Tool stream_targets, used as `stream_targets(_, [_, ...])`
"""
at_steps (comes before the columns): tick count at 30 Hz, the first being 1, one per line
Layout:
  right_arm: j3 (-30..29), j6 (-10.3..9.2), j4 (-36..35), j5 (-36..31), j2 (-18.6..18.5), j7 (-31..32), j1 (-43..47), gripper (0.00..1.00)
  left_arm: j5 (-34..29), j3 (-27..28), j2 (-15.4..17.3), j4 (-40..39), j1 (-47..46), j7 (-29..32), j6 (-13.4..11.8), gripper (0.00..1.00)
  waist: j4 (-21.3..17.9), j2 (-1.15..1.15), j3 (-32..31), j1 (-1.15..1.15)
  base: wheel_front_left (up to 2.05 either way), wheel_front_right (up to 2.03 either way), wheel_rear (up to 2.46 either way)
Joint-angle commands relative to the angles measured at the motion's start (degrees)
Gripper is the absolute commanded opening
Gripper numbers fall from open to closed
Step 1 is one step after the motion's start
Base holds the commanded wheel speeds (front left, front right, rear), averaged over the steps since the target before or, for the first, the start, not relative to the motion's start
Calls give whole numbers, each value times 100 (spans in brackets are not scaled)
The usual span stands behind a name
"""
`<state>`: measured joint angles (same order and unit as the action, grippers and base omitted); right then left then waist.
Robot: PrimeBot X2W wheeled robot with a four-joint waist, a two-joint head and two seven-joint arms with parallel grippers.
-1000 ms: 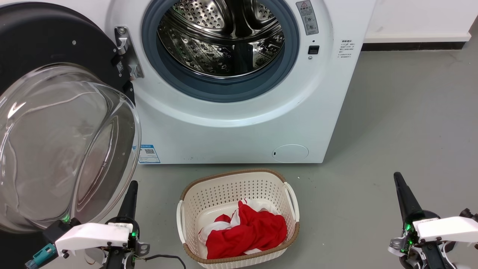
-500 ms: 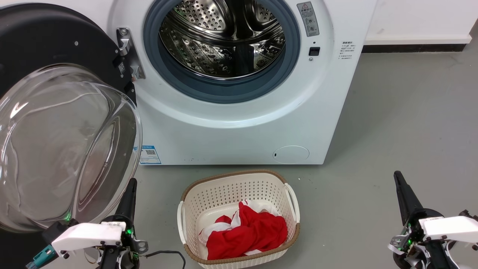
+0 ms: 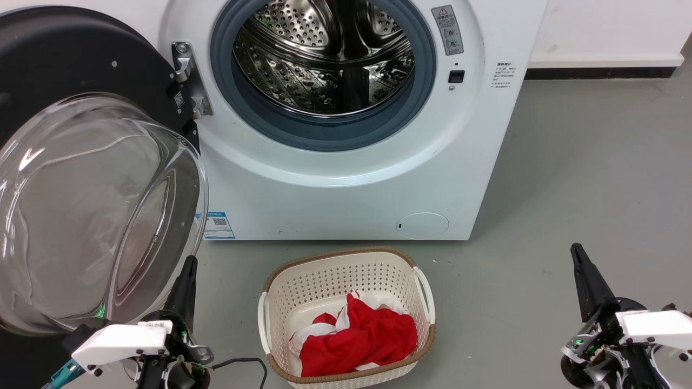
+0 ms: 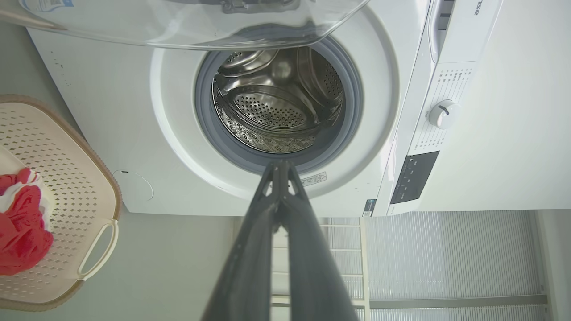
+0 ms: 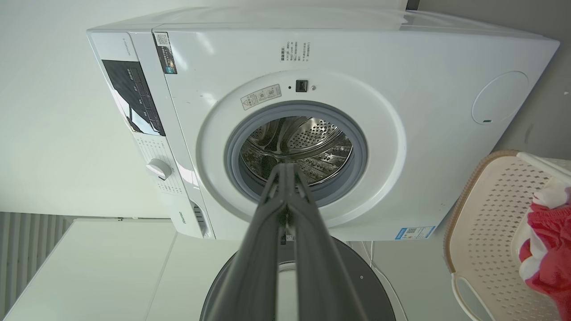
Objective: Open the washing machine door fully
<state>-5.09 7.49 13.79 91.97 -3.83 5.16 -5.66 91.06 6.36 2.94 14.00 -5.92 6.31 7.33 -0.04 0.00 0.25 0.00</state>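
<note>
Washing machine door (image 3: pixel 97 178) stands open; left end effector (image 3: pixel 188 270), right end effector (image 3: pixel 578 258) closed (empty).

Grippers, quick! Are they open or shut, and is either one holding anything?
Left gripper: shut, fingers pressed together, holding nothing.
Right gripper: shut, fingers pressed together, holding nothing.
</note>
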Motion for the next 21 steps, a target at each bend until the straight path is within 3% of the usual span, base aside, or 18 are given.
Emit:
stream_targets(1, [-17, 0, 23, 118, -2, 43, -71, 0, 96, 33, -10, 12, -55, 26, 25, 0, 2, 0, -3, 0, 0, 0, 0])
stream_targets(21, [-49, -1, 28, 121, 25, 73, -80, 0, 137, 35, -10, 12, -50, 43, 35, 0, 4, 0, -7, 0, 0, 0, 0])
